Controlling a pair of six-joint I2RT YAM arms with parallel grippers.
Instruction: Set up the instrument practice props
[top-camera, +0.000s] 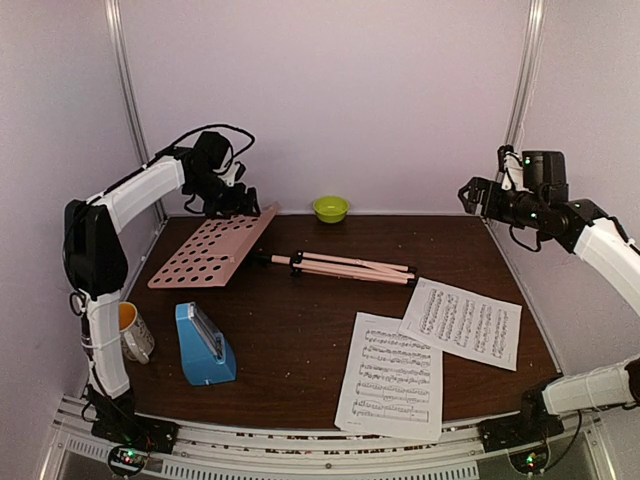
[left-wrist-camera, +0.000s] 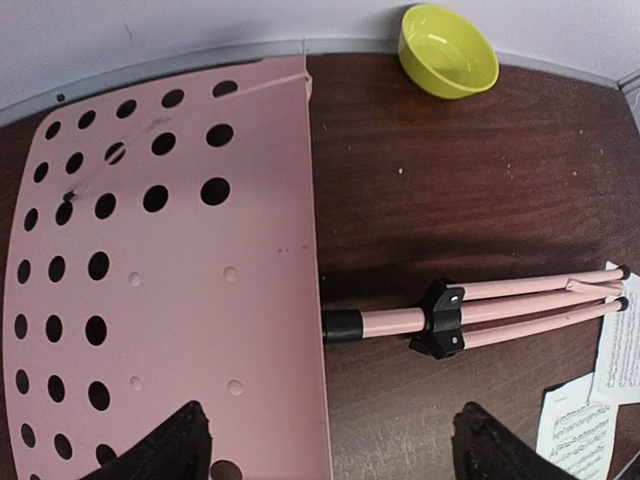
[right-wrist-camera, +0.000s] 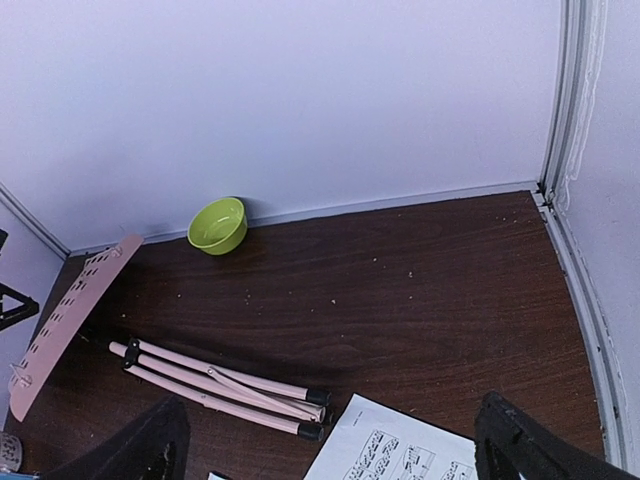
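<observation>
The pink music stand lies flat on the table with its legs folded; its perforated desk (top-camera: 210, 250) points left and its legs (top-camera: 350, 267) point right. My left gripper (top-camera: 240, 207) hovers above the desk's far edge. In the left wrist view its open fingers (left-wrist-camera: 170, 450) straddle the desk's (left-wrist-camera: 160, 280) edge near the pole (left-wrist-camera: 390, 322), holding nothing. Two sheet-music pages (top-camera: 392, 375) (top-camera: 462, 322) lie at the front right. The blue metronome (top-camera: 205, 345) stands at the front left. My right gripper (top-camera: 472, 195) is raised at the back right, open and empty.
A lime-green bowl (top-camera: 331, 208) sits against the back wall. A cream mug (top-camera: 135, 330) stands at the left edge beside the left arm. Enclosure walls close in the back and both sides.
</observation>
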